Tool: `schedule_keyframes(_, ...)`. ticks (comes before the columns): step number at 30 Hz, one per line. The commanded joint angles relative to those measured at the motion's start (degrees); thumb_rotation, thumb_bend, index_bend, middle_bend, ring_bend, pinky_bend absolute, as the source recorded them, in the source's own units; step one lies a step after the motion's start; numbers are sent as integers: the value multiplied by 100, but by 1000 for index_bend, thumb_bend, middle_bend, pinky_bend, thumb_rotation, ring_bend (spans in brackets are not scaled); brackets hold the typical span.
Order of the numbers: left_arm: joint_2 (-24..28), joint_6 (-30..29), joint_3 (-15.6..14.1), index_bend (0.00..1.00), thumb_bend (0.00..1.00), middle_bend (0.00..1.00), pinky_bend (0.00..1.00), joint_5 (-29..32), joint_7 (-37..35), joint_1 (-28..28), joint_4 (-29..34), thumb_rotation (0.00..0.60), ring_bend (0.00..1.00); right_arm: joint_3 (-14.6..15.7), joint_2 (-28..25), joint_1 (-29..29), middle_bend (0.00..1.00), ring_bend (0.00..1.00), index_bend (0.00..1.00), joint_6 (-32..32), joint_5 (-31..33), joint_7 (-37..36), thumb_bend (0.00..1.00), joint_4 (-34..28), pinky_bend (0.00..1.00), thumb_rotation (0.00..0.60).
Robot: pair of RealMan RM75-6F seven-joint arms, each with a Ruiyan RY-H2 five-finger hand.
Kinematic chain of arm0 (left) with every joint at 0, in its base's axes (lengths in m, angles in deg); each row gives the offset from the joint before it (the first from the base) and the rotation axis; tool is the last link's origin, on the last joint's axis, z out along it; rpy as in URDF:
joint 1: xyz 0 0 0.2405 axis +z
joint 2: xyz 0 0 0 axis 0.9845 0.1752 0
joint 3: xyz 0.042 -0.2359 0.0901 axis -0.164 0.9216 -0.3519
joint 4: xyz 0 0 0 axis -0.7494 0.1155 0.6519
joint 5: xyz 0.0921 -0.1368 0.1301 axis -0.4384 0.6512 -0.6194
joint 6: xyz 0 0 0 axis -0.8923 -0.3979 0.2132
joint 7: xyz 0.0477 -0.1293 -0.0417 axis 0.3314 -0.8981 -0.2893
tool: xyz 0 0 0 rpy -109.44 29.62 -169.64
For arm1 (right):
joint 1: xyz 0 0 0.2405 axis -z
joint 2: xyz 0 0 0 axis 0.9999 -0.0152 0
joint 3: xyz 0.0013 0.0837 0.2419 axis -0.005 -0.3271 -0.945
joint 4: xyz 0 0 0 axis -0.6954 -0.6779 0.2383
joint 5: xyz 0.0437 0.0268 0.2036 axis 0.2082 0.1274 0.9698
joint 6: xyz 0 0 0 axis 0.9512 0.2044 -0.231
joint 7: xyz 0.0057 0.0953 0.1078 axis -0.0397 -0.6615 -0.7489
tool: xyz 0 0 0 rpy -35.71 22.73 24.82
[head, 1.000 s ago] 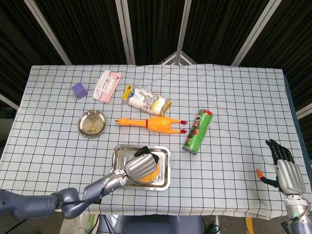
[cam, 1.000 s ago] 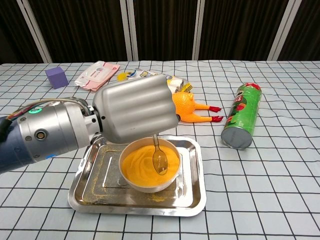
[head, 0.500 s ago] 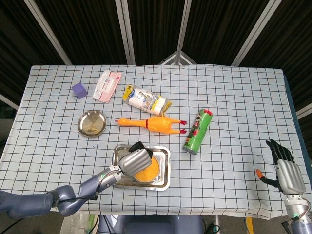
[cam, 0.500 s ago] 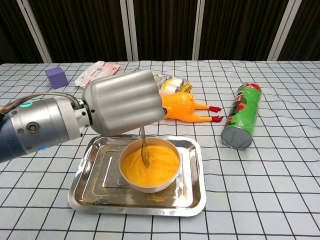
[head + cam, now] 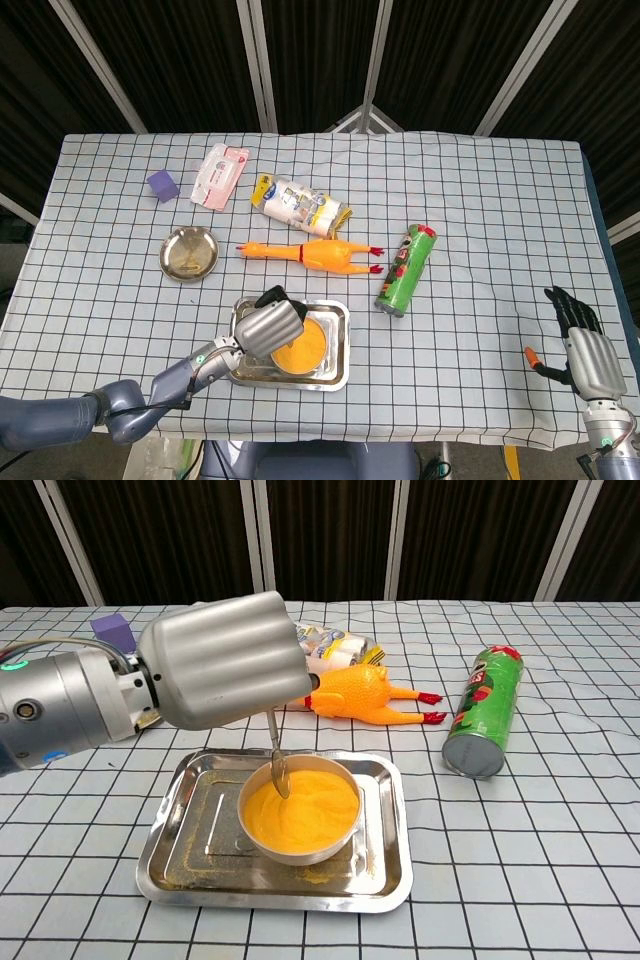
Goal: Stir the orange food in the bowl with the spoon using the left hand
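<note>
A white bowl (image 5: 298,850) of orange food (image 5: 305,808) stands in a steel tray (image 5: 190,855); the head view shows the orange food (image 5: 303,346) in the tray (image 5: 335,375) near the table's front edge. My left hand (image 5: 222,660) hovers over the bowl's left rim and grips a metal spoon (image 5: 276,763), whose tip dips into the food at its far left. From above, the left hand (image 5: 268,325) covers the bowl's left part. My right hand (image 5: 583,352) hangs over the table's right front corner, fingers extended, holding nothing.
A rubber chicken (image 5: 365,692) lies just behind the tray and a green chip can (image 5: 483,726) lies to its right. Farther back are a snack bag (image 5: 300,206), a wipes pack (image 5: 220,175), a purple cube (image 5: 162,185) and a small steel dish (image 5: 189,253).
My left hand has moved left and slightly up, dragging the spoon from the right-centre of the orange food to its left edge. The right hand has stayed still.
</note>
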Motion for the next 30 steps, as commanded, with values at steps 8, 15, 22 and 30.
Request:
schedule_keyframes(8, -8, 302, -7, 807, 672, 1000, 919, 284, 253, -51, 276, 600, 934, -1, -5, -2, 0, 0, 0, 18, 15, -22, 370, 4, 0, 600)
schedule_keyframes(15, 6, 380, 14, 807, 672, 1000, 919, 436, 446, -80, 423, 600, 934, 1, -13, -1, 0, 0, 0, 23, 18, -26, 371, -10, 0, 600)
schedule_keyframes(22, -3, 474, -34, 807, 672, 1000, 919, 621, 659, -93, 416, 600, 934, 3, -19, 0, 0, 0, 0, 29, 24, -29, 370, -28, 0, 600)
schedule_keyframes(30, -194, 585, -61, 807, 673, 1000, 919, 863, 842, -161, 272, 600, 934, -13, -26, -8, 0, 0, 0, 44, 48, -60, 370, -16, 0, 600)
